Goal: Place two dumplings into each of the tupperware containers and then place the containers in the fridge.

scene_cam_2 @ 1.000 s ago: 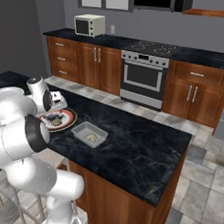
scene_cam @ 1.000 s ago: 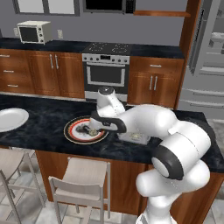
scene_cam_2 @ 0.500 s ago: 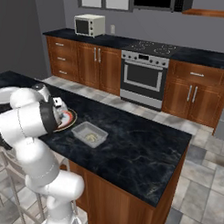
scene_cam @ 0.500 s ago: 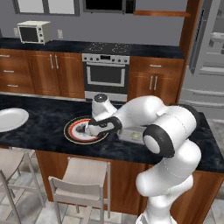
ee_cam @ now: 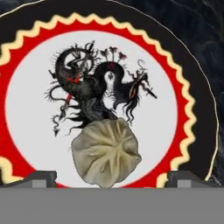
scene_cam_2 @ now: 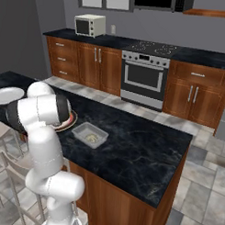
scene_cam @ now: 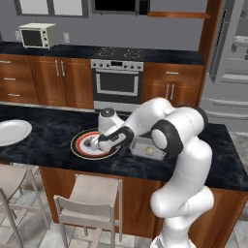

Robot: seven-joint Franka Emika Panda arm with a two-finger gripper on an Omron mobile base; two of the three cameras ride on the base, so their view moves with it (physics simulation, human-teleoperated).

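Hand view: we hold our gripper (ee_cam: 107, 177) low over the red-rimmed plate (ee_cam: 183, 92), jaws spread wide and empty either side of a dumpling (ee_cam: 106, 153) at six o'clock, ready to pinch it.

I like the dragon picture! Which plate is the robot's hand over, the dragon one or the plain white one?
The dragon plate. The open gripper hangs right above it, over a dumpling. The white plate sits far off along the counter.
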